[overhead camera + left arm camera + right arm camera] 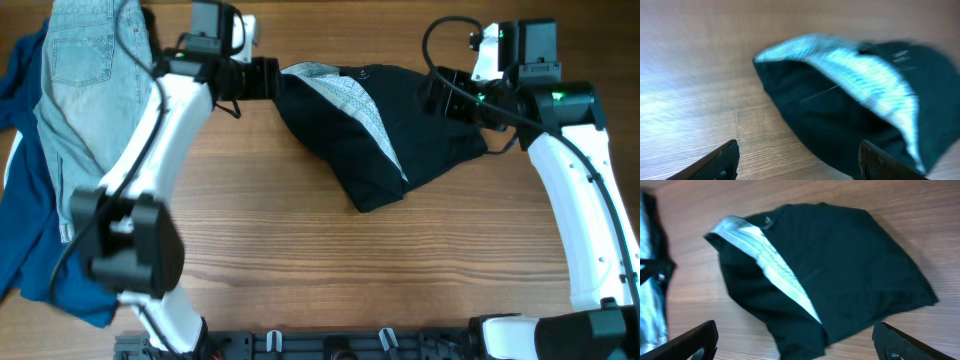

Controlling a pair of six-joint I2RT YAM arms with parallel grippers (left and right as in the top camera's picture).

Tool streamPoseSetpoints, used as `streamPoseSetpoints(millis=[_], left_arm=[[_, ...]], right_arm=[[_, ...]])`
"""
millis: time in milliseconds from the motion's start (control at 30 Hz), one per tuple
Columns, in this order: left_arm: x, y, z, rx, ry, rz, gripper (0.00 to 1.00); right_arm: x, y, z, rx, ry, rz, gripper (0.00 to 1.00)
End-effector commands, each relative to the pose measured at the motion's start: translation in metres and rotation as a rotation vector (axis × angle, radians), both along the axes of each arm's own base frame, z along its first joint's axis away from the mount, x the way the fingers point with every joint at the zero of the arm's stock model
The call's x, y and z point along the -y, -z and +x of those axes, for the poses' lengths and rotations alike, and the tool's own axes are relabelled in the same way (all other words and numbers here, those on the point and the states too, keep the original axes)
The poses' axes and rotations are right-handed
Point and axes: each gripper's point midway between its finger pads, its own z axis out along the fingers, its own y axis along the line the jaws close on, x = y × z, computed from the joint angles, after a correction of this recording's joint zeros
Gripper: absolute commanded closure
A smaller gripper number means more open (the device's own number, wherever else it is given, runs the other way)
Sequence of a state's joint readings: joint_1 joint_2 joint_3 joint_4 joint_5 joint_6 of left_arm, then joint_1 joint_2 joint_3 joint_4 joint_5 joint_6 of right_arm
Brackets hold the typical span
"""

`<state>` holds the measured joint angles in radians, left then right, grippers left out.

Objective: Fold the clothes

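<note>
**Asker:** Wood-grain counter (300,260) is filling the view from above. What are the hands doing?

**Describer:** The left hand (798,150) is hovering with its fingers (720,160) spread wide and nothing between them, just beside the left edge of the black shorts (390,150). The right hand (795,330) is gaping too, empty, and facing the shorts' right side.

**Asker:** How are the shorts lying?

**Describer:** They are sitting bunched between the two hands, toward the side of the counter away from the arm bases. They are loosely doubled over, with a strip of pale grey lining (350,100) showing across the top.

**Asker:** Anything else nearby?

**Describer:** At the left, light-blue denim (85,80) is lying over deep blue cloth (25,230), apart from the shorts. The left arm is reaching across above the denim.

**Asker:** Which step is this?

**Describer:** I am judging it an early one. The shorts are looking rumpled rather than folded, and neither hand is gripping. The next move is probably calling for each hand to close on the edge nearest it and draw the cloth flat before making any fold.
</note>
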<state>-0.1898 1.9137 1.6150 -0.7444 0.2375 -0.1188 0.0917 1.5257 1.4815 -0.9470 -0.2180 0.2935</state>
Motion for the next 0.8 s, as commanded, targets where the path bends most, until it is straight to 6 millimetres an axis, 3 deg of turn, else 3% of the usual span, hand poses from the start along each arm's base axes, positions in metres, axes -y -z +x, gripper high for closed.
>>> streamPoseSetpoints(millis=[0, 133, 300, 433, 633, 700, 767], left_arm=[[-0.009, 0.051, 0.01, -0.083, -0.031, 0.024, 0.24], [-0.014, 0.072, 0.043, 0.021, 0.024, 0.045, 0.23], [-0.008, 0.096, 0.068, 0.105, 0.08, 0.053, 0.23], [0.007, 0.106, 0.076, 0.131, 0.12, -0.01, 0.23], [0.016, 0.136, 0.076, 0.11, 0.14, -0.031, 0.25], [0.025, 0.134, 0.075, 0.116, 0.163, -0.065, 0.3], [0.039, 0.13, 0.074, 0.128, 0.195, -0.094, 0.59]], right_arm=[[0.01, 0.011, -0.004, -0.018, -0.042, -0.103, 0.0], [0.011, 0.027, -0.015, -0.1, -0.07, -0.119, 0.0], [0.011, 0.029, -0.017, -0.11, -0.071, -0.12, 0.01], [0.011, 0.029, -0.017, -0.115, -0.072, -0.12, 0.01], [0.011, 0.03, -0.02, -0.121, -0.09, -0.129, 0.03], [0.012, 0.031, -0.022, -0.13, -0.09, -0.129, 0.05], [0.012, 0.034, -0.026, -0.153, -0.089, -0.129, 0.05]])
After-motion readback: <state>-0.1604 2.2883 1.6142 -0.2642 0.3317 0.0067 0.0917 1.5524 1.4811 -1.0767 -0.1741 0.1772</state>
